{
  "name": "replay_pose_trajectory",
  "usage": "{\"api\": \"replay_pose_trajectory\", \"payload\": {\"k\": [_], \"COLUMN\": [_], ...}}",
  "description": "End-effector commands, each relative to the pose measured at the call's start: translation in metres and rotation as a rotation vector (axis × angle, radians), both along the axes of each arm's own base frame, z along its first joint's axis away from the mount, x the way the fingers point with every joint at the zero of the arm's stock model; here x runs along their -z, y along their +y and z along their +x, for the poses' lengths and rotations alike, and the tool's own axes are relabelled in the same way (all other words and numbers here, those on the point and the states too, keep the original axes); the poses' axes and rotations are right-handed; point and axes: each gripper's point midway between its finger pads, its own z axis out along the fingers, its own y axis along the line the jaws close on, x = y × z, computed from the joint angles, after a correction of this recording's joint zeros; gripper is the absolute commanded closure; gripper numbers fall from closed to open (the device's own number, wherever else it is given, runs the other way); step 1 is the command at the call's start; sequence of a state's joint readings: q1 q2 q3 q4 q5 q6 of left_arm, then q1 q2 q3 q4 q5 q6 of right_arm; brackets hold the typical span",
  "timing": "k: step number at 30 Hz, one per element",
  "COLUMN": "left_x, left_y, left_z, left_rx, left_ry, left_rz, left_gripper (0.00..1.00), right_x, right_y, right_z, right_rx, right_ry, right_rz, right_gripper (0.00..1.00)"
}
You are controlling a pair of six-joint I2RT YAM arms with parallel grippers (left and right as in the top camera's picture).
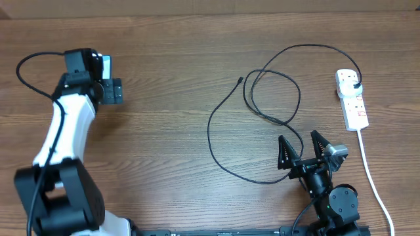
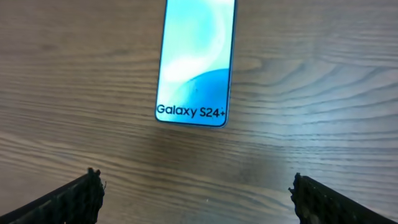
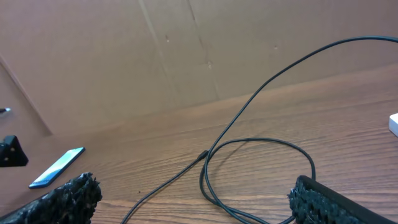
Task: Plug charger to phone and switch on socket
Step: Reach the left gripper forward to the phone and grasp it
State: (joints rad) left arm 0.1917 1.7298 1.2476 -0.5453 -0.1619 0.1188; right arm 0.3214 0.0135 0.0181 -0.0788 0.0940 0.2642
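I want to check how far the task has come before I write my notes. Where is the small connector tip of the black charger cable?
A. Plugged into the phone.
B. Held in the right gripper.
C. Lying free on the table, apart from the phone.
C: the connector tip lies loose on the table, far from the phone, and the right gripper stands open, away from the tip.

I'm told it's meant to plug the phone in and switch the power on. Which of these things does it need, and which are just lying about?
Needed for the job:
- phone
- black charger cable
- white power strip

Not part of it, only surroundings:
- wooden table
- brown cardboard wall
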Motion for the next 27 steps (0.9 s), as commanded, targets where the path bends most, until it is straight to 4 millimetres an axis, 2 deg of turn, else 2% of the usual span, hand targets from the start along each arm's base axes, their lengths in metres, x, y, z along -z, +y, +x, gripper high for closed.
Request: {"api": "replay_pose_trajectory", "payload": {"k": [1,11,14,22,27], "left_x": [0.004,0.017,0.026,0.058,0.059], "left_y": [0.003,0.017,0.015,0.021,0.035], "left_z": [0.022,0.074,0.084,0.09,0.091], "left_rx": [0.039,0.026,0.037,0.03,0.008], "left_ry": [0.008,0.146,0.171,0.212,0.197], "left_rz": [-0.05,-0.072,-0.106,-0.156,-0.149], "left_gripper": [0.0,0.0,0.0,0.0,0.0], "right_x": [0.001,0.001,0.001,0.001,0.001], "right_y": [-0.001,-0.001,-0.001,-0.001,-0.001], "right_z": [0.0,0.0,0.0,0.0,0.0], "right_rx": [0.007,0.007,0.007,0.007,0.007], "right_ry": [-0.006,-0.006,-0.006,-0.006,-0.006], "right_rz": [-0.002,-0.002,-0.002,-0.002,-0.002], "right_gripper": [0.0,0.0,0.0,0.0,0.0]}}
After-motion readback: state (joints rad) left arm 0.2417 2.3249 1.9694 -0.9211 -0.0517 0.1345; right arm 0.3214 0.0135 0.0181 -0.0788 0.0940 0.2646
